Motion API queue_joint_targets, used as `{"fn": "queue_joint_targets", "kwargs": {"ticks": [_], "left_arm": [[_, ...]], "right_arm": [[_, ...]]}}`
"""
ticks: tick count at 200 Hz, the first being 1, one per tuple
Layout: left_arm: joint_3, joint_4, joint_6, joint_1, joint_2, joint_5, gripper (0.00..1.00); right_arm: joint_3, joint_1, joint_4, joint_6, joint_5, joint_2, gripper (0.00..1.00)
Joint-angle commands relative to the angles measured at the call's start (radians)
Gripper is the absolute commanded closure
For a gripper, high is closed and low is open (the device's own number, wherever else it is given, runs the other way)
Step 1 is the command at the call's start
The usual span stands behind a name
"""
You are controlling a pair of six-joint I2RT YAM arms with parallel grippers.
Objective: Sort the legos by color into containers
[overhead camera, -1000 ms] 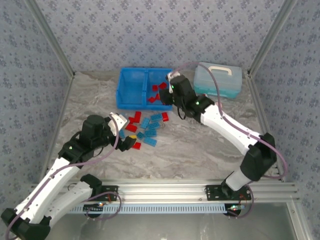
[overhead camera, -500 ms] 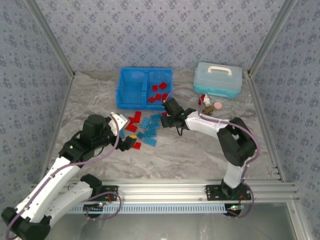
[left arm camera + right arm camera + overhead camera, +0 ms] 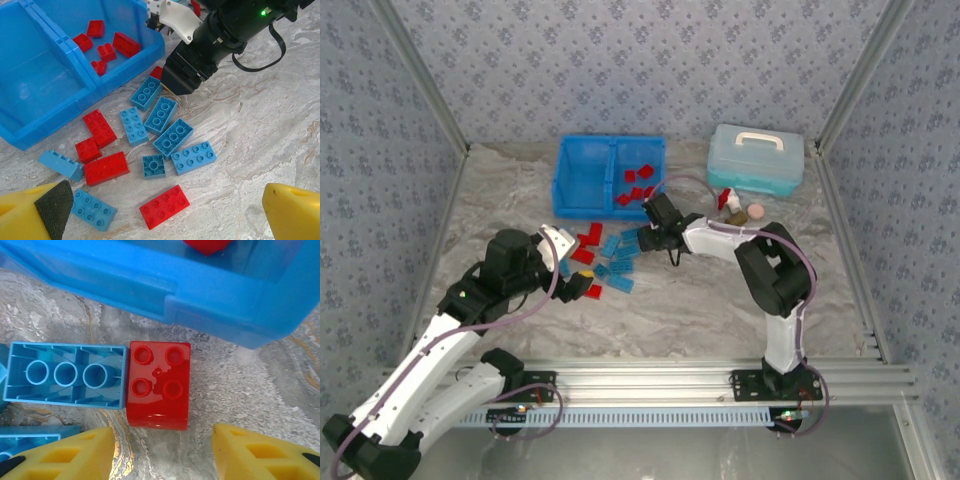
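The blue bin (image 3: 560, 182) stands at the back; its right container holds several red legos (image 3: 638, 184) and its left one is bare. Red and light blue legos (image 3: 617, 256) lie scattered in front of it. My right gripper (image 3: 654, 230) is low over the table at the bin's front wall (image 3: 150, 285), open, with a square red lego (image 3: 159, 385) just ahead of its yellow fingertips (image 3: 75, 455) and an upturned blue lego (image 3: 65, 374) beside it. My left gripper (image 3: 572, 268) hovers open above the pile, over a long red lego (image 3: 164, 206).
A pale blue lidded case (image 3: 756, 160) sits at the back right, with a small bottle and pink disc (image 3: 740, 207) in front of it. The metal rail (image 3: 650, 380) runs along the near edge. Patterned walls enclose the table.
My right gripper came down from above the bin's right container to the table in front of the bin, and its jaws widened. The left arm has not moved.
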Motion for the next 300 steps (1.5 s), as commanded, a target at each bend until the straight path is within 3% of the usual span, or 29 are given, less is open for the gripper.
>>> {"fn": "queue_joint_targets", "kwargs": {"ticks": [1, 82, 149, 190, 244, 274, 300], "left_arm": [[0.009, -0.002, 0.014, -0.010, -0.001, 0.003, 0.01], [0.008, -0.002, 0.016, -0.010, -0.001, 0.000, 0.01], [0.009, -0.002, 0.017, -0.010, -0.001, -0.003, 0.01], [0.009, -0.005, 0.018, -0.010, -0.001, -0.003, 0.01], [0.010, 0.003, 0.013, -0.010, -0.001, 0.004, 0.01], [0.010, 0.003, 0.011, -0.010, -0.005, 0.005, 0.01], [0.010, 0.002, 0.014, -0.010, -0.009, 0.001, 0.01]], "right_arm": [[0.030, -0.002, -0.001, -0.011, -0.019, 0.028, 0.44], [0.105, -0.010, -0.018, -0.028, -0.037, 0.117, 0.42], [0.097, -0.002, -0.045, -0.032, 0.013, 0.122, 0.61], [0.029, 0.002, -0.041, 0.014, 0.003, 0.031, 0.65], [-0.030, 0.032, -0.080, 0.034, 0.033, -0.223, 0.66], [0.035, 0.030, -0.059, 0.044, 0.055, -0.306, 0.65], [0.199, 0.012, -0.072, 0.064, 0.078, -0.222, 0.65]]}}
